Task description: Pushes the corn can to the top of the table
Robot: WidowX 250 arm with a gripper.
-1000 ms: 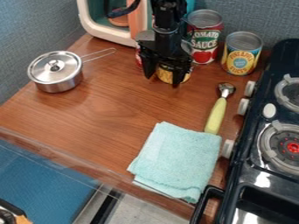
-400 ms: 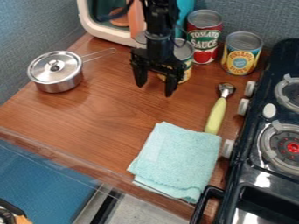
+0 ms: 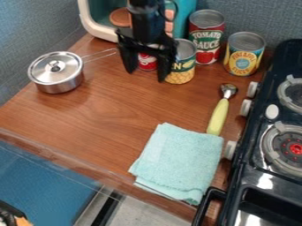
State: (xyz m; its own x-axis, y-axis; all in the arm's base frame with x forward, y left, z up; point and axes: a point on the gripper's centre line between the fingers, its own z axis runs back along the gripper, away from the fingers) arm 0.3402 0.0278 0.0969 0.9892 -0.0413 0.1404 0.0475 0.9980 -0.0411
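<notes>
The corn can (image 3: 181, 76) stands near the counter's (image 3: 106, 114) back edge by the tomato sauce can (image 3: 205, 40), likely where it's wanted; the gripper (image 3: 146, 75) hangs alongside, jaws spread, since nudging presumably needs no grasp.

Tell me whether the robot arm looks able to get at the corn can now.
Probably yes: the open jaws hang close by the corn can, with nothing visible standing in between to block the way.

Passage noted over the counter (image 3: 106, 114) between the pot (image 3: 66, 83), left, and the towel (image 3: 177, 163), near right. Far-side obstructions: corn can (image 3: 182, 74), tomato can (image 3: 206, 40), pineapple can (image 3: 243, 54).
</notes>
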